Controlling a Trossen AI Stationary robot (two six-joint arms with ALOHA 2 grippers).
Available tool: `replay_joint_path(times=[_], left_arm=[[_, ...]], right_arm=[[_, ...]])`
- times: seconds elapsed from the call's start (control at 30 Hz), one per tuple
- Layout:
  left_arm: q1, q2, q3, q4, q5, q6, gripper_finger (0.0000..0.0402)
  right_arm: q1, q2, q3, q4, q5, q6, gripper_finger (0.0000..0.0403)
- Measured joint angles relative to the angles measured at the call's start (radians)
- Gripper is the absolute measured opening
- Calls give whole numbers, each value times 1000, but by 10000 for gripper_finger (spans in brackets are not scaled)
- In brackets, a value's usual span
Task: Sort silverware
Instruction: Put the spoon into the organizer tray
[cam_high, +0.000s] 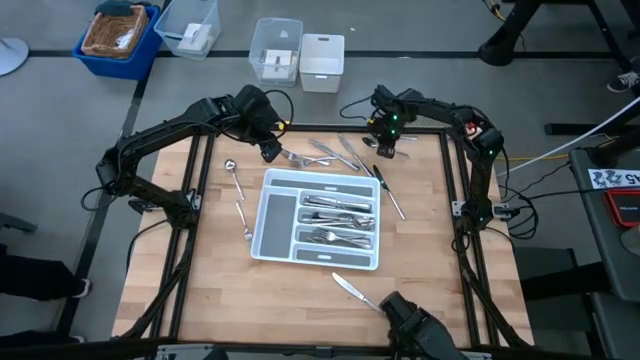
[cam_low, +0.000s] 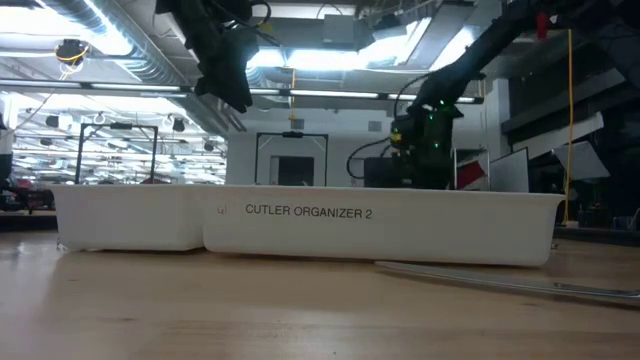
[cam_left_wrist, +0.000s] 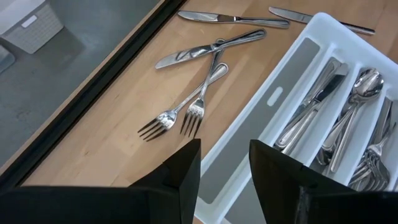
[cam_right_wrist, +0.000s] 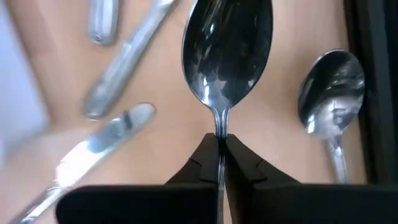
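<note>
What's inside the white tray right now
The tray holds sorted silverware: knives in one slot, more pieces in the next, forks lower down. The long side slot looks empty. In each pile, lower pieces are covered, so no count.

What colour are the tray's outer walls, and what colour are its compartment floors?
The tray has white walls and grey compartment floors; the high view shows it best.

Below the right pincer (cam_right_wrist: 221, 146), the held spoon (cam_right_wrist: 227, 53) handle is hidden between its fingers. Beside it, a knife (cam_right_wrist: 93, 152) is blurred and cut off at the edge.
</note>
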Motion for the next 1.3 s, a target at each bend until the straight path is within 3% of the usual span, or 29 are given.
replay_joint_path(times=[0.2, 0.37, 0.5, 0.63, 0.8, 0.97, 1.13, 1.3], left_arm=[[-2, 0, 0, 24, 2, -78, 127], [-23, 0, 0, 136, 2, -205, 127], [-36, 4, 0, 251, 2, -288, 127], [-35, 35, 0, 393, -3, -401, 127], [-36, 98, 0, 481, -3, -521, 127], [-36, 163, 0, 504, -5, -553, 127], [-36, 197, 0, 571, -5, -553, 127], [-36, 197, 0, 581, -32, -550, 127]], right_arm=[[0, -1, 141, -122, -124, 195, 6], [0, -1, 228, -122, -369, 418, 4], [6, -1, 262, -10, -568, 556, 5], [29, -1, 275, 205, -657, 691, 4], [76, -2, 275, 546, -662, 868, 5], [123, -3, 275, 817, -524, 1026, 4], [161, -3, 276, 879, -330, 1068, 5], [183, -3, 276, 879, -256, 1063, 4]])
